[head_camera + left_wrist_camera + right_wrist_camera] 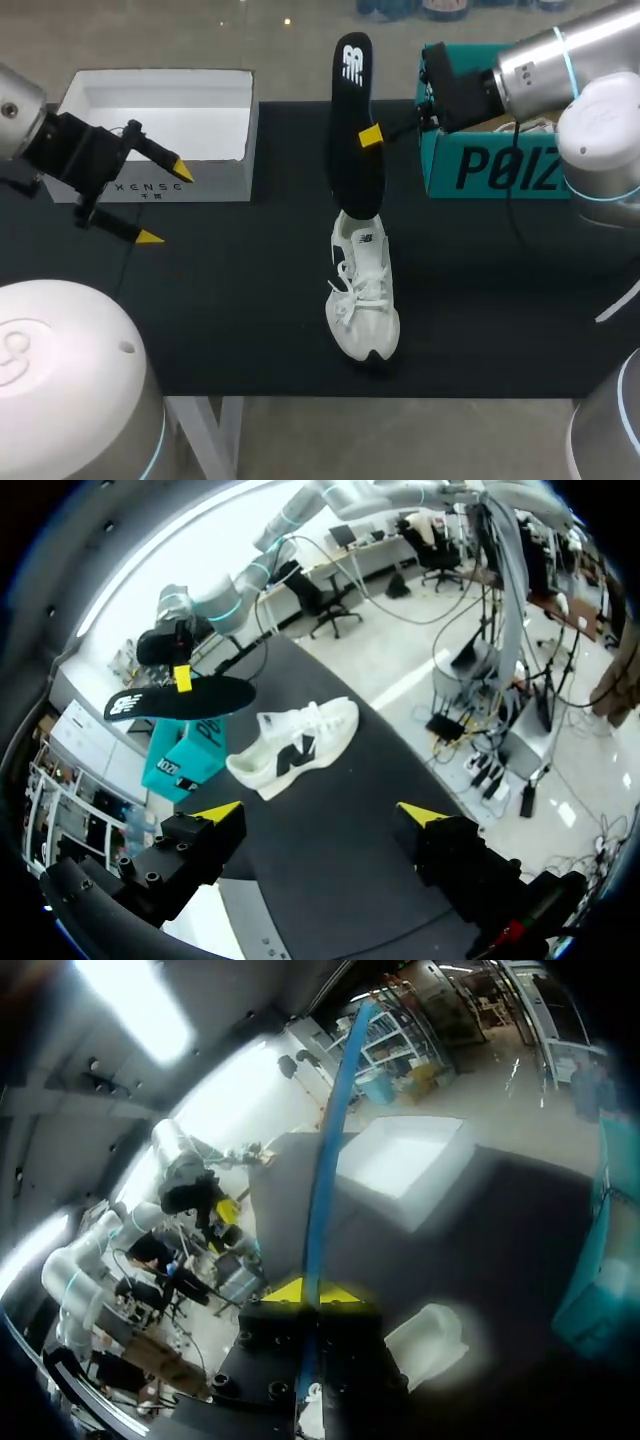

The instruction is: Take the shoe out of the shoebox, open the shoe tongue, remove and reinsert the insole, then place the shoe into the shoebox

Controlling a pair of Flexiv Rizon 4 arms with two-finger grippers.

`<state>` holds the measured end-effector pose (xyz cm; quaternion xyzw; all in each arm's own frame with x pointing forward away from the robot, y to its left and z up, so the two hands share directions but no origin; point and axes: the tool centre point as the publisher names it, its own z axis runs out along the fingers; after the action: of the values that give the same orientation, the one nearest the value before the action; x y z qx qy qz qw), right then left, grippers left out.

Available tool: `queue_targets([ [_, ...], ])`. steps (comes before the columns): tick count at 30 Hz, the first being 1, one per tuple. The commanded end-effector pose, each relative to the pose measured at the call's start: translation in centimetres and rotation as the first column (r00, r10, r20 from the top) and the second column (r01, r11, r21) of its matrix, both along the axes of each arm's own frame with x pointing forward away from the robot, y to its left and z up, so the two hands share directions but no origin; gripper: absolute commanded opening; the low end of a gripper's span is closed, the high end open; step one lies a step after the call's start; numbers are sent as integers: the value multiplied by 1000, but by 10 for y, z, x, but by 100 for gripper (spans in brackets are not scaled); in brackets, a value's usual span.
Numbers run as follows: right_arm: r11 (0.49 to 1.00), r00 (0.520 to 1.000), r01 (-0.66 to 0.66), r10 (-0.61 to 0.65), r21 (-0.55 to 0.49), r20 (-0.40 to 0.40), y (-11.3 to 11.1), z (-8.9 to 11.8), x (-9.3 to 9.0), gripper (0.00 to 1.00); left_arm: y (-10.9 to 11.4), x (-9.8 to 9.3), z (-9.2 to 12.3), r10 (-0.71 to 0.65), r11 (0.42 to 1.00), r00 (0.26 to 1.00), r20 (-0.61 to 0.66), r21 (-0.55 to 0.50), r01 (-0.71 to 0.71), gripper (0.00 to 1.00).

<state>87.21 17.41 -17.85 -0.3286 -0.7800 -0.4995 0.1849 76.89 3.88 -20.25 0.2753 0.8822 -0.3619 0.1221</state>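
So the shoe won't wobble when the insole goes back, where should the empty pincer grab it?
Probably the toe end of the shoe, pinched across its narrow width, left pincer coming from its left; the insole is held just above the heel opening.

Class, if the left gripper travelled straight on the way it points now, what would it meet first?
Probably the white shoe, ahead of the open left gripper, with only bare table between. Depth is unclear; it might touch the table first.

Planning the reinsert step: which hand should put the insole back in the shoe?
Right. The right hand is shut on the insole, held just above the shoe. The left hand is open and empty, off to the side near the white box.
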Motion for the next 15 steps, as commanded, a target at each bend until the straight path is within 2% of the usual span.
queue_targets([
  [1, 1000, 1000, -8, 8, 26, 12, 3, -16, 16, 0, 0, -1, 0, 1, 1000, 1000, 0, 5, -1, 100],
  [10, 1000, 999, 3, -3, 12, 50, -11, -32, 45, 0, 0, -1, 0, 1, 1000, 1000, 0, 5, -1, 100],
  [15, 1000, 998, 11, -11, 3, 54, -16, -48, 53, 0, 0, -1, 0, 1, 1000, 1000, 0, 5, -1, 100],
])
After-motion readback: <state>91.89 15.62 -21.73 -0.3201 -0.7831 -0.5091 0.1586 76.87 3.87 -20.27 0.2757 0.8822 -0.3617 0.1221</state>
